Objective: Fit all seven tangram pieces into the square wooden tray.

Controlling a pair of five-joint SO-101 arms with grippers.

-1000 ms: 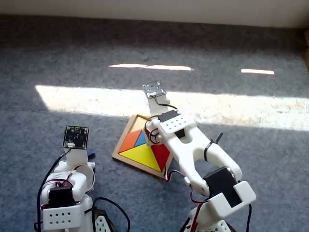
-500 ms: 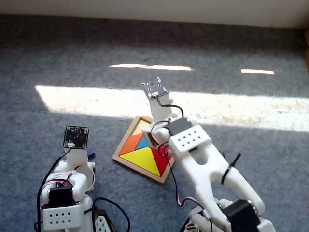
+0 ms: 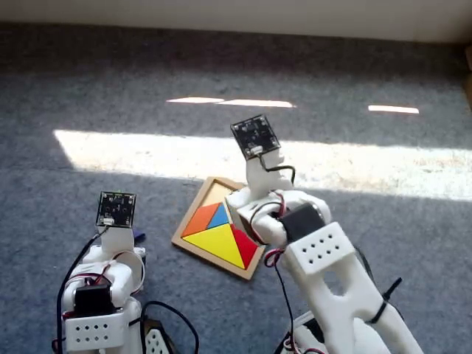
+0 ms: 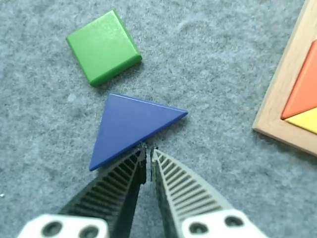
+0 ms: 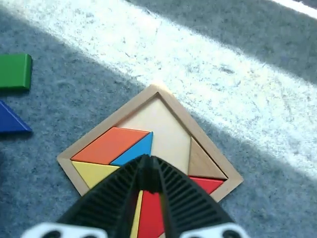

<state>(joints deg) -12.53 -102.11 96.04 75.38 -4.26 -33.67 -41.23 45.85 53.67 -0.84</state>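
Note:
The square wooden tray (image 5: pixel 174 113) lies as a diamond on the carpet and holds an orange parallelogram (image 5: pixel 109 145), a light blue triangle (image 5: pixel 133 151), a yellow triangle (image 5: pixel 95 173), a red triangle (image 5: pixel 152 210) and a tan triangle (image 5: pixel 203 161); its upper part shows bare floor. My right gripper (image 5: pixel 147 164) hovers shut above the tray's middle, holding nothing. A green square (image 4: pixel 104 47) and a dark blue triangle (image 4: pixel 130 127) rest on the carpet left of the tray (image 4: pixel 285 101). My left gripper (image 4: pixel 147 148) is shut, its tips at the blue triangle's long edge.
In the high view the right arm (image 3: pixel 313 247) rises over the tray (image 3: pixel 189 209), and the left arm (image 3: pixel 103 284) sits at the lower left. Grey carpet with a sunlit band surrounds everything.
The right arm has drawn back and lifted, raising its wrist higher above the tray. The left arm has not moved.

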